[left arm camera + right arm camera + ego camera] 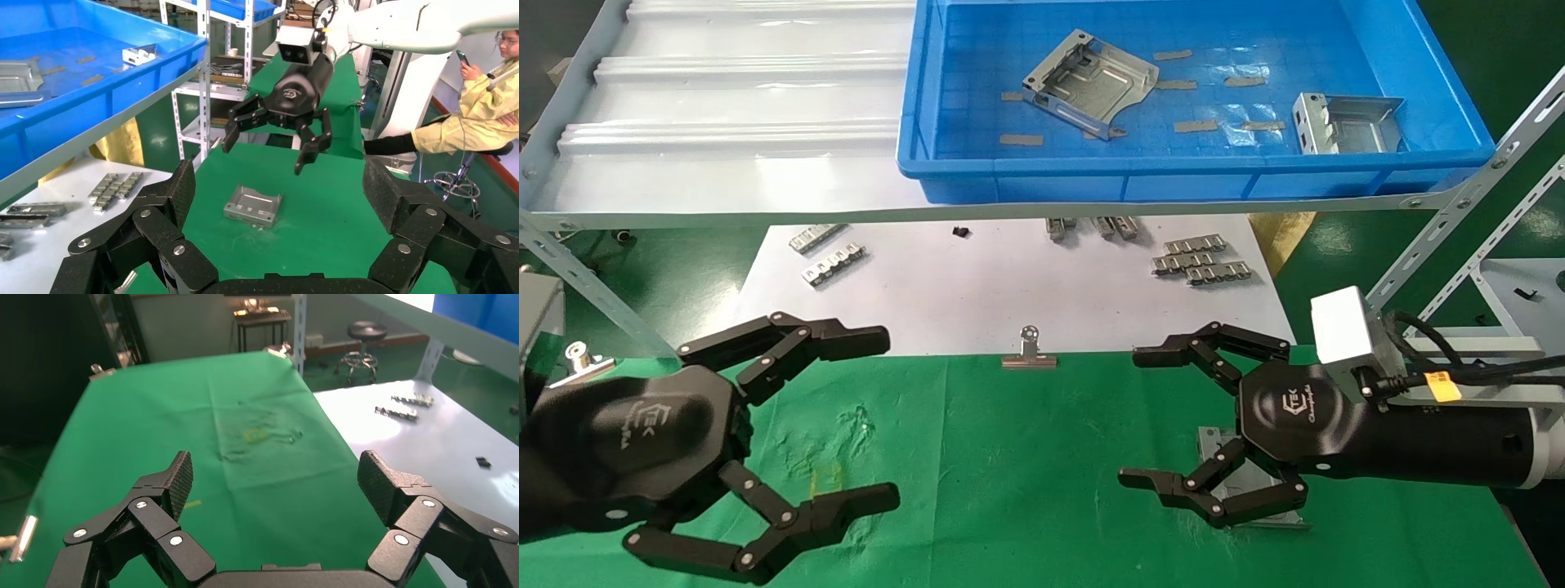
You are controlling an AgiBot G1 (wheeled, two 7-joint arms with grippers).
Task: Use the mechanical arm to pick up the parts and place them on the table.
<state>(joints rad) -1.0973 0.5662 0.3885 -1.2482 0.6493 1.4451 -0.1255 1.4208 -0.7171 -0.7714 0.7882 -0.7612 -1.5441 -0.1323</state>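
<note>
Lying seemingly just beneath the spread right tool, a part.

head view overhead; wrist views low, sharing green table.

The floor is dark green and shiny. A metal rack with grey posts full of little holes stands in the room, and a blue bin sits high on it. A grey shelf with long ridges lies up close, and bright light shines on it. A yellow bag hangs under the shelf. Far back there is a small table with black legs and a round stool on a shiny metal foot. The wall behind them is grey. A person in a yellow coat sits at the side, looking at a phone.
</note>
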